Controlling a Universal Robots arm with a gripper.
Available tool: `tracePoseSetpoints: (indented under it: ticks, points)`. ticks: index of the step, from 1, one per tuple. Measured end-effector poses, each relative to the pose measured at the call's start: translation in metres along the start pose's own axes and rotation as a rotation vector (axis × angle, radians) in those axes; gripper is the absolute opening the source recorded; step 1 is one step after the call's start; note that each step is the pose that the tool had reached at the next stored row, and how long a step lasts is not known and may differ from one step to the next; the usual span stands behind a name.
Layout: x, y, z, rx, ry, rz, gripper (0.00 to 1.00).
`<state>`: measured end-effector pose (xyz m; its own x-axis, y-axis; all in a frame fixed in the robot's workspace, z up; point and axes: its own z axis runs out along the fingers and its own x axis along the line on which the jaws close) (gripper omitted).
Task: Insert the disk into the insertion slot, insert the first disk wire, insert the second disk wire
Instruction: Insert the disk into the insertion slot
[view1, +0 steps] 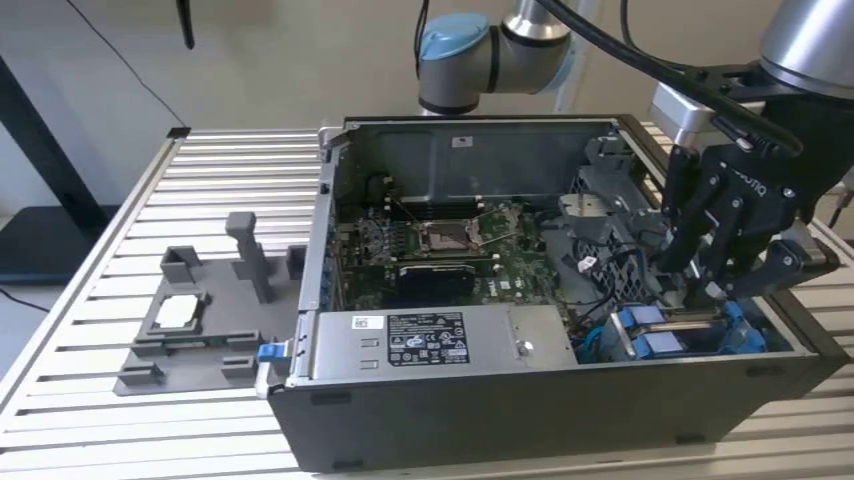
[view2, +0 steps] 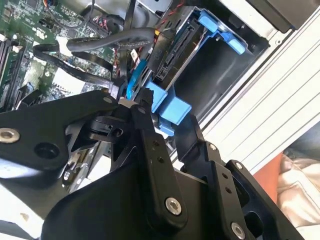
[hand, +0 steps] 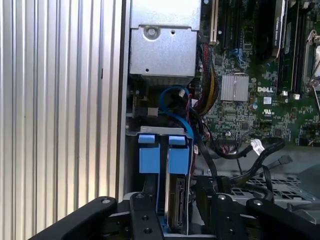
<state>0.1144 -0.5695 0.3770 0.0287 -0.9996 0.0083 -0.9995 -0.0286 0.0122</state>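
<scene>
Blue-edged insertion slot (view1: 742, 335), lower right of the exterior view, hard against case (view1: 534, 420) wall | holds disk (hand: 177, 200) on edge, cables (hand: 235, 150) crowding beside | my gripper (view1: 705, 298) just over it; grip: cannot tell.

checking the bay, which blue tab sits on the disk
The blue tab nearer the motherboard: the disk adjoins it, connector showing; none by the wall-side tab.

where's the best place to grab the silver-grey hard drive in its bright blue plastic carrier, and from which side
Probably by the blue carrier tabs on the silver-grey hard drive, coming from above through the open case. It stands on edge inside the dark grey metal drive cage, so its broad faces are walled in.
</scene>
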Motion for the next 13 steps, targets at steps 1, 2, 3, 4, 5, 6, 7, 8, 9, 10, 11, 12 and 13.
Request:
tracePoseSetpoints:
  ticks: [1, 2, 3, 4, 5, 6, 7, 8, 9, 10, 11, 12, 13]
  points:
    - [-0.0004, 0.0000, -0.0020, 0.0014, 0.0000, 0.000, 0.46]
    - [-0.0009, 0.0001, -0.0039, 0.0032, -0.0001, 0.000, 0.46]
    - [-0.0015, 0.0001, -0.0059, 0.0057, 0.0000, 0.000, 0.46]
    - [-0.0022, 0.0001, -0.0074, 0.0094, 0.0001, 0.000, 0.46]
    - [-0.0029, 0.0001, -0.0084, 0.0139, 0.0000, 0.000, 0.46]
    - [-0.0034, 0.0000, -0.0090, 0.0198, -0.0002, 0.000, 0.46]
    - [-0.0039, 0.0001, -0.0093, 0.0274, -0.0006, 0.000, 0.46]
    - [-0.0046, 0.0001, -0.0095, 0.0368, -0.0008, 0.000, 0.46]
    - [-0.0055, 0.0001, -0.0095, 0.0473, -0.0011, 0.000, 0.46]
    - [-0.0065, 0.0001, -0.0095, 0.0573, -0.0013, 0.001, 0.46]
    - [-0.0079, 0.0002, -0.0096, 0.0674, -0.0013, 0.001, 0.46]
    - [-0.0101, 0.0001, -0.0096, 0.0768, -0.0012, 0.001, 0.46]
    - [-0.0127, 0.0000, -0.0096, 0.0847, -0.0011, 0.001, 0.46]
